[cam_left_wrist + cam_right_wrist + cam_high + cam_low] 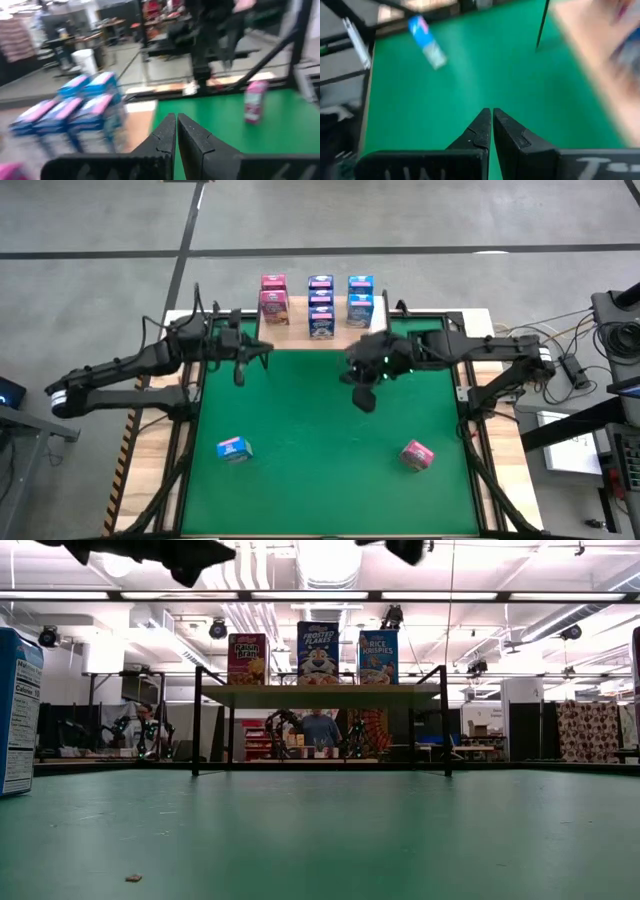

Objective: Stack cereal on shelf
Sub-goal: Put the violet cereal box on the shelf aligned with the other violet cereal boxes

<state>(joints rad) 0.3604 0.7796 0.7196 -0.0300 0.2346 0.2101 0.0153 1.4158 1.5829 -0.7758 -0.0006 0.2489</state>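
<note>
left gripper [238,370]: shut, empty, just beside shelf [300,340] near end | right gripper [362,395]: closed, empty, over green mat [320,440] | cereal [320,305]: seven boxes on shelf beyond both grippers | blue box [234,448], pink box [417,454]: loose on mat, well apart, nearer than both grippers
</note>
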